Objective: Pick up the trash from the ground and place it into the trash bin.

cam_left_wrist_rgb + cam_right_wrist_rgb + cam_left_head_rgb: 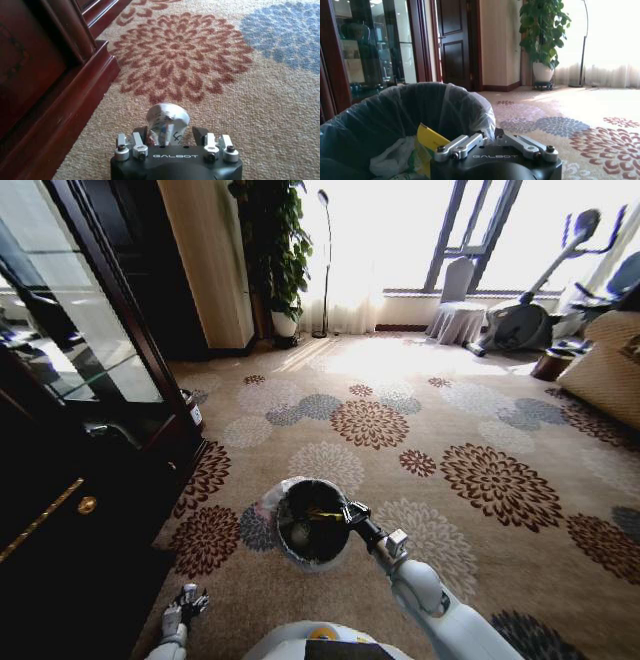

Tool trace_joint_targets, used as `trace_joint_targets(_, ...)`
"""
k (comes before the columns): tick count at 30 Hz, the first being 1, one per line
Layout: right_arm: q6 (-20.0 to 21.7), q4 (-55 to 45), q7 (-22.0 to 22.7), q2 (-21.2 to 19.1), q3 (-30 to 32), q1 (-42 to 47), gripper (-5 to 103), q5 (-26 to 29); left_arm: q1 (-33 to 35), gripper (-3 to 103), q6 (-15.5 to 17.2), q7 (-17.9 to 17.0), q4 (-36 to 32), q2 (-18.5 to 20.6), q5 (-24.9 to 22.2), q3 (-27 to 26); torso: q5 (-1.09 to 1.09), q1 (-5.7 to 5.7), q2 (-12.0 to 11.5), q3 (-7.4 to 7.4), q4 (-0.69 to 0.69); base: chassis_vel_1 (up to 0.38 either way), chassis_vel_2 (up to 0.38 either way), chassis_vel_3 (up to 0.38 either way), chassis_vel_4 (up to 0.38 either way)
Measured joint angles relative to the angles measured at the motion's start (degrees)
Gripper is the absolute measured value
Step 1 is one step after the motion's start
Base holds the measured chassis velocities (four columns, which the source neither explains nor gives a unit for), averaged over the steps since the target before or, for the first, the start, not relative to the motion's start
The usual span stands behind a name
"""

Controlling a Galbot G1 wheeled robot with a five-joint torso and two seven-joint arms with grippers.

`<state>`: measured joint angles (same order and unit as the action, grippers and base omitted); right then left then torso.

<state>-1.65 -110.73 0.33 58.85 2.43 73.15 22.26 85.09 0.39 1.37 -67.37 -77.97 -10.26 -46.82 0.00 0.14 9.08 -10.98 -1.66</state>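
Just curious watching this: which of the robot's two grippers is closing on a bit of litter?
The left gripper, low beside the dark wooden cabinet, is closing on a crumpled white piece. The right gripper is shut on the rim of the trash bin instead.

"GALBOT" in pale capitals across the black housing of the left gripper (171,139), at six o'clock in the left wrist view. Same "GALBOT" wordmark on the black housing of the right gripper (490,139), again at six o'clock in the right wrist view. Dark scribbled marks on the crumpled white piece (167,122) between the left gripper's fingers, too creased to read. Small white label on a dark cylinder (192,411) at nine o'clock in the head view, unreadable.
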Motion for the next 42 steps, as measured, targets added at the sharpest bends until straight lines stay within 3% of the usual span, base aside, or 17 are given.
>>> trace_joint_targets(3,0.0,0.0,0.0,0.0,0.0,0.0,4,0.0,-0.13,52,0.26,0.71,0.42,0.02,-1.17,-0.19,0.0,0.0,0.0,0.0,0.0,0.0,0.0,0.0,0.0)
trace_joint_targets(6,0.0,0.0,0.0,0.0,0.0,0.0,4,0.0,0.01,46,0.29,1.12,0.41,0.03,-1.88,-0.37,0.0,0.0,0.0,0.0,0.0,0.0,0.0,0.0,0.0)
trace_joint_targets(7,0.0,0.0,0.0,0.0,0.0,0.0,4,0.0,0.21,37,0.3,1.44,0.23,0.02,-2.46,-0.49,0.0,0.0,0.0,0.0,0.0,0.0,0.0,0.0,0.0)
trace_joint_targets(17,0.0,0.0,0.0,0.0,0.0,0.0,4,0.0,1.06,19,0.26,3.0,-0.85,-0.29,-4.59,-0.64,0.0,0.0,0.0,0.0,0.0,0.0,0.0,0.0,0.0)
trace_joint_targets(28,0.0,0.0,0.0,0.0,0.0,0.0,4,0.0,3.13,18,-1.26,5.2,-5.62,-0.38,-6.97,-0.83,-0.01,0.0,0.0,0.0,0.0,0.0,0.0,0.0,0.0)
trace_joint_targets(31,0.0,0.0,0.0,0.0,0.0,0.0,4,0.0,4.98,18,-6.12,8.7,-9.22,0.08,-9.72,-0.88,0.0,0.0,0.0,0.0,0.0,0.0,0.0,0.0,0.0)
trace_joint_targets(32,0.0,0.0,0.0,0.0,0.0,0.0,4,0.0,4.98,18,-6.12,8.7,-9.22,0.08,-9.72,-0.88,0.0,0.0,0.0,0.0,0.0,0.0,0.0,0.0,0.0)
trace_joint_targets(35,0.0,0.0,0.0,0.0,0.0,0.0,4,0.0,7.21,18,-10.37,13.91,-14.33,0.6,-12.07,-1.17,0.0,0.0,0.0,0.0,0.0,0.0,0.0,0.0,0.0)
trace_joint_targets(42,0.0,0.0,0.0,0.0,0.0,0.0,4,0.0,10.53,18,-13.69,20.21,-24.83,0.85,-15.32,-2.14,0.0,0.0,0.0,0.0,0.0,0.0,0.0,0.0,0.0)
